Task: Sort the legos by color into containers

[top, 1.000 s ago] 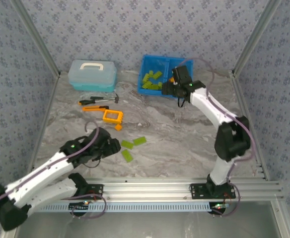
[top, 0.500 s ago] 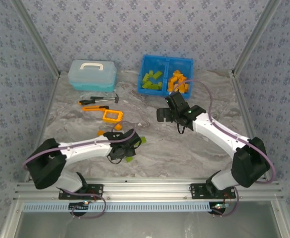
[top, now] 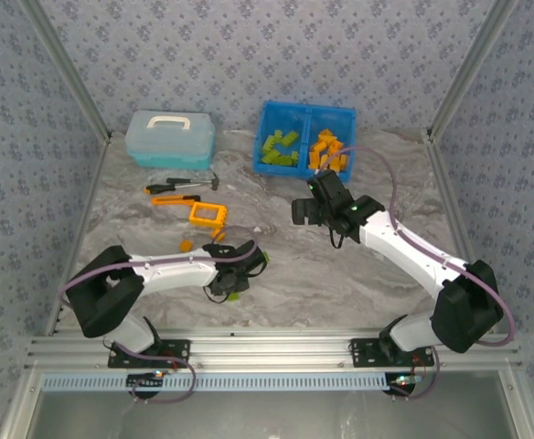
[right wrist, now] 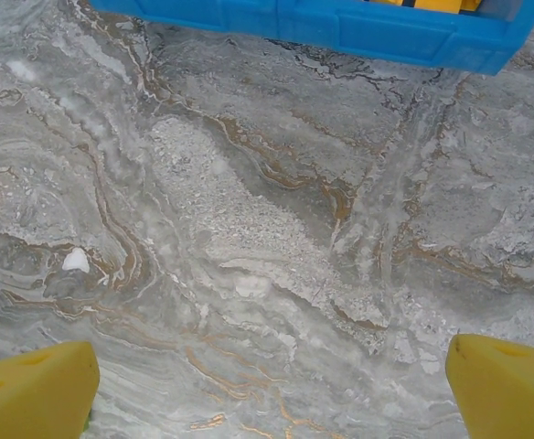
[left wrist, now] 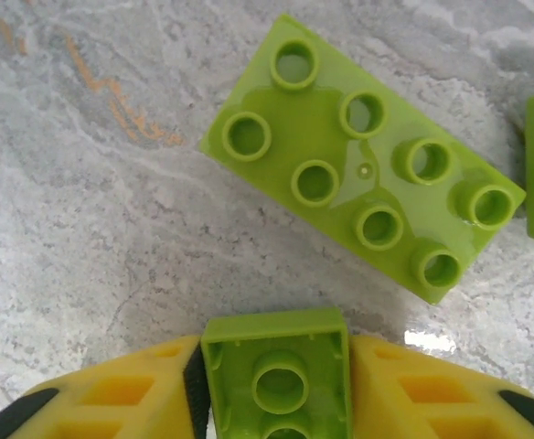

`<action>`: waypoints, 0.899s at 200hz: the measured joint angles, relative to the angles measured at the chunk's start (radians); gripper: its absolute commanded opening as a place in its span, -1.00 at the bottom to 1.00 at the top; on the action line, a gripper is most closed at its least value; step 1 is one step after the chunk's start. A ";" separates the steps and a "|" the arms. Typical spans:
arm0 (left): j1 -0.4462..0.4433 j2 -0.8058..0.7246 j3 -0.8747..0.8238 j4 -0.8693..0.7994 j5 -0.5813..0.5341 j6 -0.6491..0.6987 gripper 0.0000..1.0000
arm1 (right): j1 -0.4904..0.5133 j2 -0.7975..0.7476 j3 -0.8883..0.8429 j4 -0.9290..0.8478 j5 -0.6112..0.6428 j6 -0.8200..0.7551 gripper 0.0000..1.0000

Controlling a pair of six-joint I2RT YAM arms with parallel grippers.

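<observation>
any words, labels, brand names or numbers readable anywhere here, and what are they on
No text can be read.
Big green brick and small green brick: studs look blank.
Blue tray, pale blue box, hammer: no print legible at this size.

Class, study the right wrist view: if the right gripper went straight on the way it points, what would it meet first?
The right gripper would most likely meet the bare table first; the blue tray lies farther on, though depth is unclear.
</observation>
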 measured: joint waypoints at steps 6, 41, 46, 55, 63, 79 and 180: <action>0.000 -0.003 -0.001 -0.001 0.000 -0.001 -0.37 | 0.002 0.000 0.000 -0.003 0.002 0.000 1.00; 0.000 -0.052 0.005 -0.047 -0.002 0.008 -0.43 | 0.011 -0.015 0.000 -0.027 0.009 0.004 1.00; 0.000 -0.070 0.014 -0.068 -0.007 0.014 -0.43 | 0.012 -0.023 0.000 -0.029 0.010 0.005 1.00; 0.000 -0.097 0.040 -0.103 -0.024 0.025 -0.43 | 0.016 -0.039 0.000 -0.032 0.016 0.009 1.00; 0.002 -0.121 0.074 -0.126 -0.042 0.038 -0.43 | 0.019 -0.055 0.000 -0.038 0.021 0.013 1.00; 0.024 -0.162 0.166 -0.143 -0.077 0.082 -0.43 | 0.027 -0.098 0.000 -0.053 0.035 0.025 1.00; 0.290 0.477 1.050 0.101 -0.220 0.502 -0.48 | 0.059 -0.312 -0.054 -0.122 0.116 0.106 1.00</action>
